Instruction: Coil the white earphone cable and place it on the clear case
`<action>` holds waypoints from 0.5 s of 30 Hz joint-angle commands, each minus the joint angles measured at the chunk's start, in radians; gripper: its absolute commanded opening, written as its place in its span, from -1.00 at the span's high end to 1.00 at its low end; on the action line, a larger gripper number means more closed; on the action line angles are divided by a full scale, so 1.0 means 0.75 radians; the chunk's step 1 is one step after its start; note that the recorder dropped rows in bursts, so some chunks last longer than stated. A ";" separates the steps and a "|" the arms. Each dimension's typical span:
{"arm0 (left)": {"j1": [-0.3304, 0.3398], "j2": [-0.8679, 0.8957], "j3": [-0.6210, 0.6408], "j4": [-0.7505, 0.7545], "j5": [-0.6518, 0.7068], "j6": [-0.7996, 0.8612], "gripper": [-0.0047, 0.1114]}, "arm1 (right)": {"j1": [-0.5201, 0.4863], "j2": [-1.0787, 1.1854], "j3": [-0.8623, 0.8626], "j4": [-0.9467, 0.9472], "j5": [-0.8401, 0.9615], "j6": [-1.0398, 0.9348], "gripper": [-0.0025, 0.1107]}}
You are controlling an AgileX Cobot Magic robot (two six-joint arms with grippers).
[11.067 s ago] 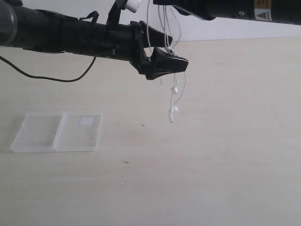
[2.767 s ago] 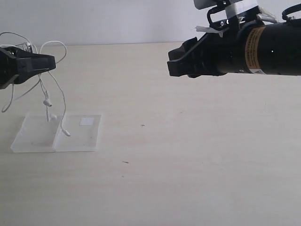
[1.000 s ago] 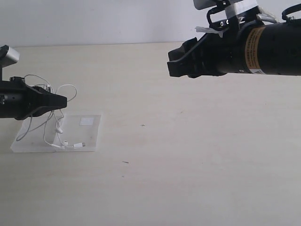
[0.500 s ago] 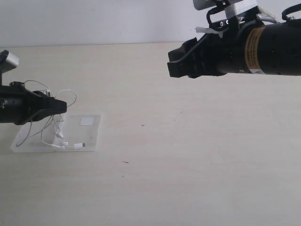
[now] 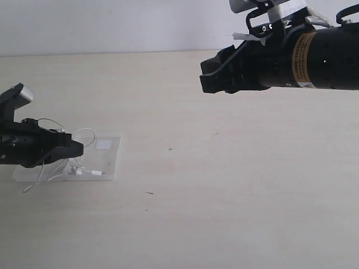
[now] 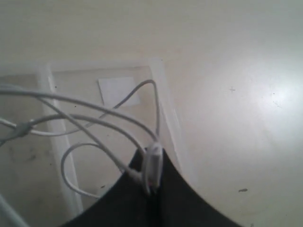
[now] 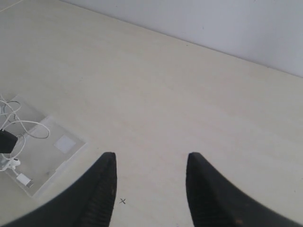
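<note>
Cable pinched over case, right gripper high and apart

Exterior view: left gripper (image 5: pixel 76 150) sits low at about 9 o'clock of the scene, over the near left part of the clear case (image 5: pixel 110 159). Its jaws are pressed together on the white earphone cable (image 5: pixel 85 172); the left wrist view shows the wire clamped right at the tips (image 6: pixel 150 196).

Cable: loose loops spread out from the pinch. Most lie over the case, and both earbuds and the plug end rest on its near side, at roughly 6 o'clock of the case. One loop trails past the case's near edge, close to its left corner, onto the table (image 5: pixel 224 190). Whether the loops touch the plastic everywhere cannot be told.

Case: lies flat and opened out, with the white label (image 5: pixel 103 144) on its right half, bare of wire.

Right gripper (image 5: pixel 205 76): high at about 1 o'clock, well apart from case and cable. The right wrist view shows its fingers spread wide with nothing between them.
</note>
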 commanded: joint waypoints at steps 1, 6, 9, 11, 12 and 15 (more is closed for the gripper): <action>-0.001 0.045 -0.030 -0.011 0.032 -0.008 0.92 | 0.000 -0.011 0.005 -0.016 -0.003 -0.019 0.14; -0.001 0.059 -0.071 -0.011 0.045 -0.025 0.92 | 0.000 -0.011 0.005 -0.016 -0.003 -0.019 0.14; -0.001 0.059 -0.099 -0.011 0.045 -0.028 0.92 | 0.000 -0.011 0.005 -0.016 -0.007 -0.018 0.14; -0.001 0.059 -0.118 -0.011 0.036 -0.037 0.92 | 0.000 -0.011 0.005 -0.016 -0.004 -0.018 0.14; -0.001 0.059 -0.123 -0.011 0.034 -0.045 0.92 | 0.000 -0.011 0.005 -0.016 -0.004 -0.018 0.14; -0.001 0.059 -0.128 -0.011 0.013 -0.047 0.92 | 0.000 -0.011 0.005 -0.016 -0.004 -0.018 0.14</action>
